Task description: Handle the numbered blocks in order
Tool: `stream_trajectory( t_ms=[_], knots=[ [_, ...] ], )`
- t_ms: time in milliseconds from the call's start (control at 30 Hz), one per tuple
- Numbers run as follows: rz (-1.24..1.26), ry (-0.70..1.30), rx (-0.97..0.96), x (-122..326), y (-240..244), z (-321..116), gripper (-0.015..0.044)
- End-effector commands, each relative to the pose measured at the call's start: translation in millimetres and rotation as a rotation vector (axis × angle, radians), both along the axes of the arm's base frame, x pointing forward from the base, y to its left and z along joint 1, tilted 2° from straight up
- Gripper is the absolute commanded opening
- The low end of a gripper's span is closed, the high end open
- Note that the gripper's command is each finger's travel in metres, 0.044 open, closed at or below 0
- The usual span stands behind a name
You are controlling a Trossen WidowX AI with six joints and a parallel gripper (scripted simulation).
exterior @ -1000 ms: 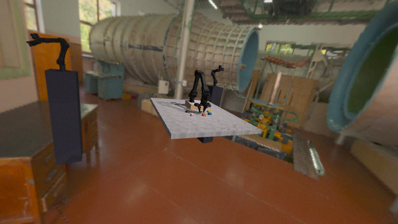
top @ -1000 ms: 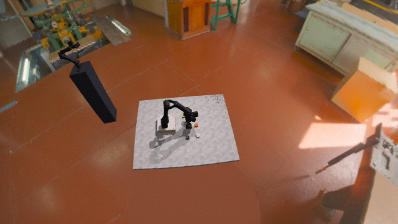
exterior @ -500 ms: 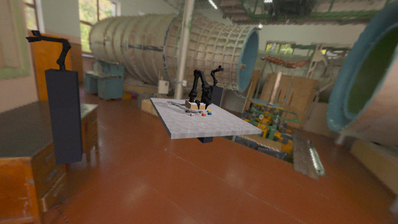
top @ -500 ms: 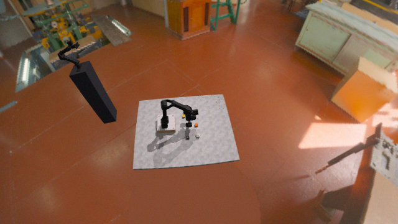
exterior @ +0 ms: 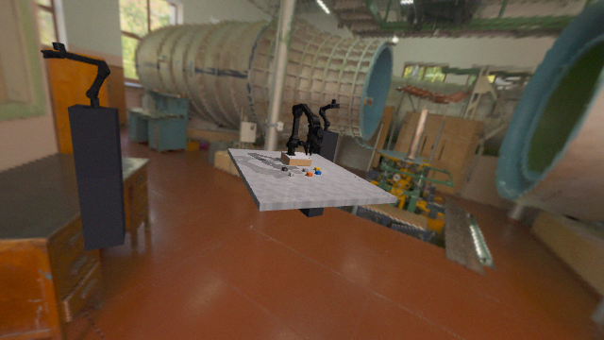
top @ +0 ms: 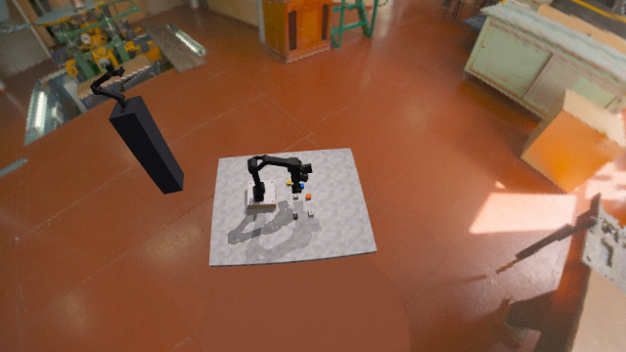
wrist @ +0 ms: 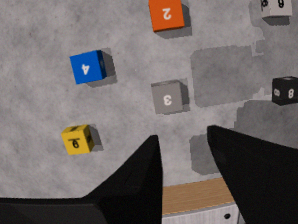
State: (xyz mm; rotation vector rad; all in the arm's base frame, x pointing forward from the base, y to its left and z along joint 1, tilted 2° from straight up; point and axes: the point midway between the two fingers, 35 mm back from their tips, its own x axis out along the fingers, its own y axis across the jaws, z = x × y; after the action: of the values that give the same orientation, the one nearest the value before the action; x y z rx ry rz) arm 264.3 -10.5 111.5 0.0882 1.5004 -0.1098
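Small gap, no block in the gripper

Top view: The gripper (top: 296,191) (exterior: 310,153) (wrist: 182,137) hides part of the blue block (top: 302,186) (exterior: 318,173) (wrist: 87,67). The numbers are too tiny to read.

Outside view: The gripper is up above the table (exterior: 326,191) (top: 337,235); its fingers are hard to see.

Wrist view: The fingers are a little bit apart, with nothing in between. The grey 3 block (wrist: 167,97) (top: 295,197) (exterior: 305,170) sits near the middle, orange 2 (wrist: 166,15) (top: 308,197) (exterior: 310,174) at twelve o'clock, blue 4 at ten, black 8 (wrist: 285,91) (top: 294,215) (exterior: 284,169) at three. The top cuts off the white block (wrist: 276,7) (top: 311,213) (exterior: 291,175).
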Motion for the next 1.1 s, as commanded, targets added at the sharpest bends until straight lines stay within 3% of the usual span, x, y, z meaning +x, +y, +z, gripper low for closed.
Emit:
stream_trajectory(
  t_ms=[0,133,367,500,733,867,1067],
  knots=[
    [-0.005,0.004,-0.003,-0.9,-0.4,1.9,0.012],
    [-0.005,0.004,-0.003,0.7,1.4,2.1,0.012],
    [-0.005,0.0,0.004,48.4,76.6,4.6,0.012],
    [-0.005,0.0,0.005,49.4,79.1,4.5,0.012],
    [-0.005,0.0,0.004,54.7,78.0,-73.9,0.0304],
    [-0.005,0.0,0.004,54.5,77.8,-76.4,0.04],
    [-0.005,0.0,0.004,55.2,77.8,-81.9,0.04]
  ],
)
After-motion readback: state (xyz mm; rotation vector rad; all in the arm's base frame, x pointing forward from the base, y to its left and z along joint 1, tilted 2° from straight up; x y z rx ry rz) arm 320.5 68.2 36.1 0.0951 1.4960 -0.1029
